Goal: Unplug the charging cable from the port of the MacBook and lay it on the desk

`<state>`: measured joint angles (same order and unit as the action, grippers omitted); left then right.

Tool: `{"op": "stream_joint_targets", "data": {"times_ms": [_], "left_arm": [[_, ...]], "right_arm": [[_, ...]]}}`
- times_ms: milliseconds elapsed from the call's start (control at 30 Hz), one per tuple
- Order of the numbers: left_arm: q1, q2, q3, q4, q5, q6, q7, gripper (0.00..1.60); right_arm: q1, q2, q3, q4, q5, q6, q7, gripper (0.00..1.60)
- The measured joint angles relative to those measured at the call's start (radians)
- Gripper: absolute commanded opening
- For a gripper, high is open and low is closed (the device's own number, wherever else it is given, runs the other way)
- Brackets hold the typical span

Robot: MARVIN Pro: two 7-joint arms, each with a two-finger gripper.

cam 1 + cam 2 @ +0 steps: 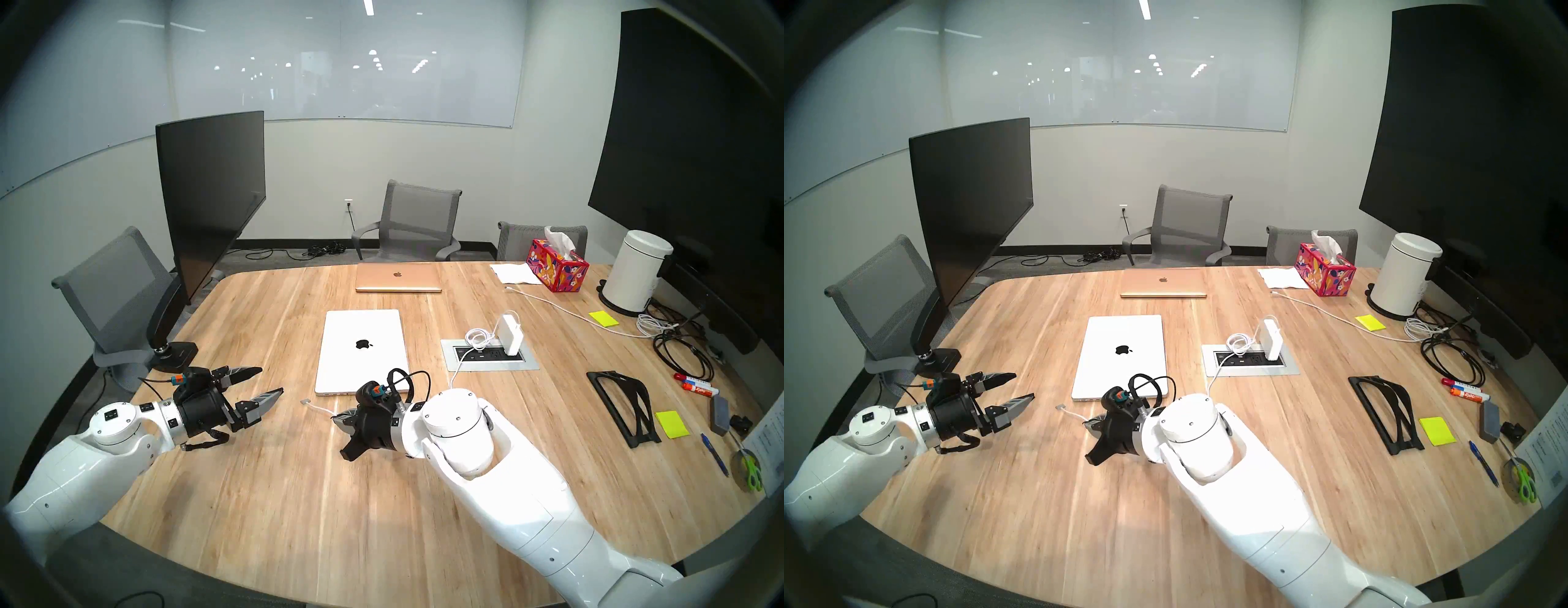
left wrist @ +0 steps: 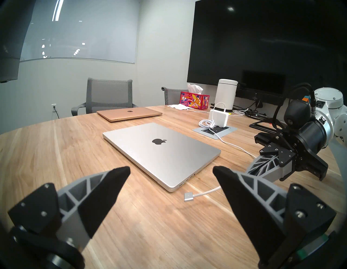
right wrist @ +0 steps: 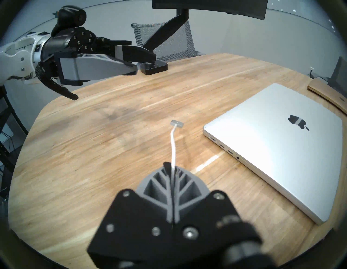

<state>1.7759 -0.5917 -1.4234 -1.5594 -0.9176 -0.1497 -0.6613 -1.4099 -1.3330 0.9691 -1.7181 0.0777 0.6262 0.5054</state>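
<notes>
The silver MacBook (image 1: 362,352) lies closed on the wood-grain desk (image 1: 297,488), and the ports on its near edge are empty in the right wrist view (image 3: 227,150). The charging cable's flat connector (image 1: 304,401) is free, left of the MacBook's near corner, at or just above the desk. It also shows in the wrist views (image 2: 188,196) (image 3: 176,123). My right gripper (image 3: 171,167) is shut on its thin white cord a short way behind the connector. The cord runs back to the white power brick (image 1: 509,335). My left gripper (image 1: 269,381) is open and empty, to the connector's left.
The brick stands in the inset outlet panel (image 1: 488,356). A gold laptop (image 1: 398,278) lies at the far edge and a monitor (image 1: 212,195) on an arm stands at the left. A tissue box (image 1: 555,265), white canister (image 1: 634,276), second white cable (image 1: 572,312), black stand (image 1: 623,407) and markers crowd the right.
</notes>
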Motion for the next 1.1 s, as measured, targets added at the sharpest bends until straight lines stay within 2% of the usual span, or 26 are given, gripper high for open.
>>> {"op": "stream_joint_targets", "data": {"times_ms": [633,1100], "left_arm": [[0.000,0.000,0.000,0.000,0.000,0.000,0.000,1.60],[0.000,0.000,0.000,0.000,-0.001,0.000,0.000,1.60]], "right_arm": [[-0.126,0.108,0.116,-0.130,0.035,0.023,0.023,0.00],[-0.260,0.169,0.267,-0.192,0.080,-0.018,0.004,0.00]]}}
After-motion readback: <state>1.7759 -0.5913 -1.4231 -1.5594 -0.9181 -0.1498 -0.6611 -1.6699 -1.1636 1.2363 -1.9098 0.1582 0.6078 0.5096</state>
